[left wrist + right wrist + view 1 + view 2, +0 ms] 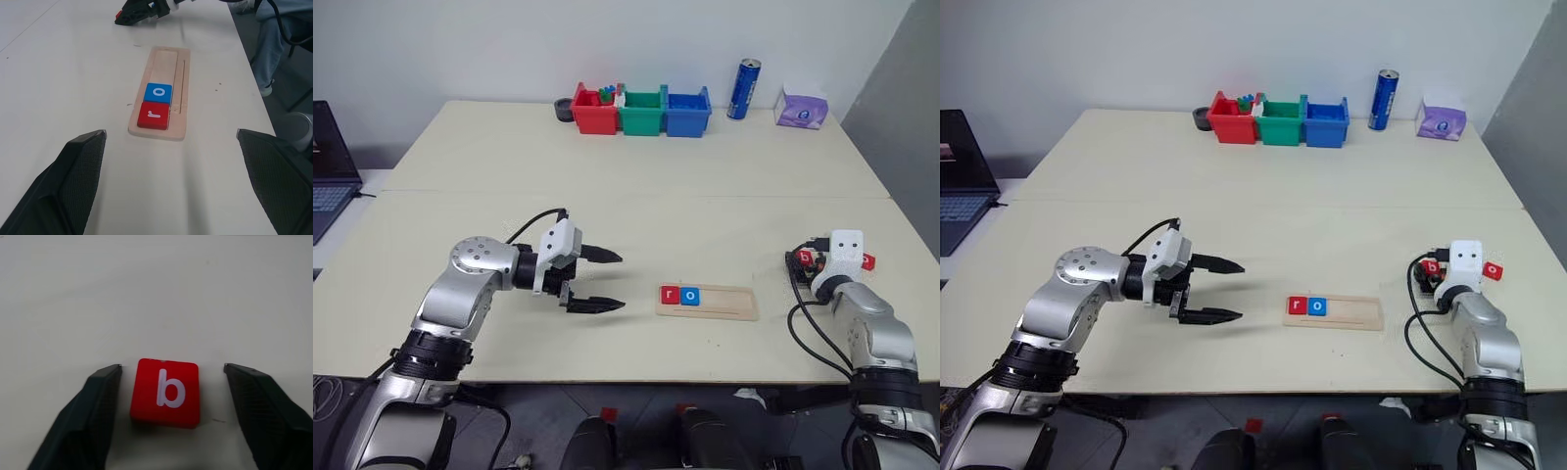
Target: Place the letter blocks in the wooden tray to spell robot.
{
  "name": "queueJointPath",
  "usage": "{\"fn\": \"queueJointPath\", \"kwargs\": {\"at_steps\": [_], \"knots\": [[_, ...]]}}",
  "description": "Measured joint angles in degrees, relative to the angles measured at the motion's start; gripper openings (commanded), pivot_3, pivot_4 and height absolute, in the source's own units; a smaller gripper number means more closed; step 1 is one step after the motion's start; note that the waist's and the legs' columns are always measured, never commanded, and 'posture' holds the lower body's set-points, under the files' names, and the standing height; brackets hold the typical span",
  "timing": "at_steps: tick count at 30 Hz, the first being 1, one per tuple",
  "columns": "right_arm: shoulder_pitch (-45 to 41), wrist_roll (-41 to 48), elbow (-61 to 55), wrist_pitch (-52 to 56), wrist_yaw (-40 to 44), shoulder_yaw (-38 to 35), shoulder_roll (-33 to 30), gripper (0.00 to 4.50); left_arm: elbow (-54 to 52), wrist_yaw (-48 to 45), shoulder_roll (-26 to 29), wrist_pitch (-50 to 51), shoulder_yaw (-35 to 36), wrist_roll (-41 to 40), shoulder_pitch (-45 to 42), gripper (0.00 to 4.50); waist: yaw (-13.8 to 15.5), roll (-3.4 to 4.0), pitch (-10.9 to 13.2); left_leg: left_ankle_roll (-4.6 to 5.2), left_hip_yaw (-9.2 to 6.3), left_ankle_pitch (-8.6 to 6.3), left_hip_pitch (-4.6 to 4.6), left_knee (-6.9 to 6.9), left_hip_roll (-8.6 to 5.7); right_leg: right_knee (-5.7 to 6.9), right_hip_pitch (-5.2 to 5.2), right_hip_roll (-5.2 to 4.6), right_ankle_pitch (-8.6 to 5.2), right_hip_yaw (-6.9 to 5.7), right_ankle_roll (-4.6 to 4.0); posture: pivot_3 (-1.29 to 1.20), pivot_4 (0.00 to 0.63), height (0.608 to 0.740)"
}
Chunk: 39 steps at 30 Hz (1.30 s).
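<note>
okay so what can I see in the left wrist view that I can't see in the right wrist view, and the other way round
Left wrist view alone: the wooden tray with the red r at its near end and the blue o touching it, the remaining slots empty; the left gripper open before it; the right gripper beyond the tray's far end.
Right wrist view alone: the red b lying flat between the right gripper's open fingers, a gap on each side.
Both: the pale table.
</note>
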Motion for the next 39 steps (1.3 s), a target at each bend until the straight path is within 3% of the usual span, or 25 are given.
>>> {"fn": "queueJointPath", "kwargs": {"at_steps": [3, 9, 15, 23, 28, 32, 35, 39], "knots": [[0.2, -0.05, -0.99, 0.98, -0.26, 0.06, 0.24, 1.44, 0.06, -0.33, -0.27, -1.17, 0.19, -0.32, 0.55, 4.5, 0.2, -0.01, -0.01, 0.0, -0.02, 0.0, -0.01, 0.0, -0.01, -0.01, 0.02, -0.07, 0.0, -0.02, 0.01, 0.0, 0.15, 0.74], [9.69, 1.13, -17.14, 8.33, -0.75, -0.1, 0.47, 1.46, -0.03, -1.84, -0.19, -3.08, 0.37, -0.6, 3.66, 4.5, 0.25, 0.02, -0.01, 0.01, -0.17, -0.01, -0.16, -0.09, 0.03, -0.04, -0.07, -0.09, -0.02, -0.01, -0.01, 0.0, 0.15, 0.74], [20.81, 3.87, -38.46, 18.42, -4.0, 0.32, 6.18, 1.46, -0.68, -2.05, -0.29, -3.22, 0.34, -1.5, 4.16, 4.5, -0.02, 0.06, 0.0, 0.0, -0.17, 0.0, -0.13, -0.09, 0.07, -0.01, -0.09, -0.07, -0.18, -0.03, 0.25, 0.0, 0.15, 0.74], [22.8, 4.01, -43.19, 24.56, -7.42, -0.05, 11.27, 1.46, -1.6, -3.05, -0.43, -3.35, 0.13, -1.8, 4.58, 4.5, -0.01, 0.07, 0.0, 0.01, -0.04, 0.0, -0.03, -0.05, 0.04, -0.03, -0.06, -0.06, -0.2, 0.01, 0.28, 0.0, 0.15, 0.74], [21.67, 5.66, -42.71, 24.99, -7.75, -3.26, 13.14, 3.13, -1.6, -3.0, -0.81, -4.16, -0.19, -1.62, 4.56, 4.5, -0.01, 0.07, 0.0, 0.01, -0.05, 0.0, -0.05, -0.07, 0.05, -0.05, -0.07, -0.05, -0.2, 0.0, 0.28, 0.0, 0.15, 0.74], [21.27, 7.49, -44.82, 25.78, -5.33, -3.94, 10.61, 4.47, -1.87, -2.55, -0.81, -4.16, -0.2, -1.54, 4.57, 4.5, -0.02, 0.1, 0.02, 0.01, -0.06, 0.0, -0.05, -0.09, 0.05, -0.05, -0.08, -0.05, -0.21, 0.01, 0.29, 0.0, 0.15, 0.74], [20.74, 8.5, -47.21, 25.8, -1.52, -4.07, 3.74, 4.47, -2.51, -1.77, -0.82, -4.06, -0.22, -1.54, 4.57, 4.5, -0.02, 0.09, 0.02, 0.01, -0.05, 0.0, -0.05, -0.08, 0.02, -0.07, -0.07, -0.06, -0.21, 0.01, 0.29, 0.0, 0.15, 0.74], [22.06, 10.75, -45.25, 24.2, 10.31, -4.75, -10.26, 4.47, -3.02, -1.06, -0.99, -3.77, -0.39, -1.54, 4.57, 4.5, -0.01, 0.09, 0.03, 0.02, 0.0, -0.01, -0.06, -0.08, -0.01, -0.11, -0.05, -0.06, -0.21, -0.01, 0.29, 0.0, 0.15, 0.74]]}}
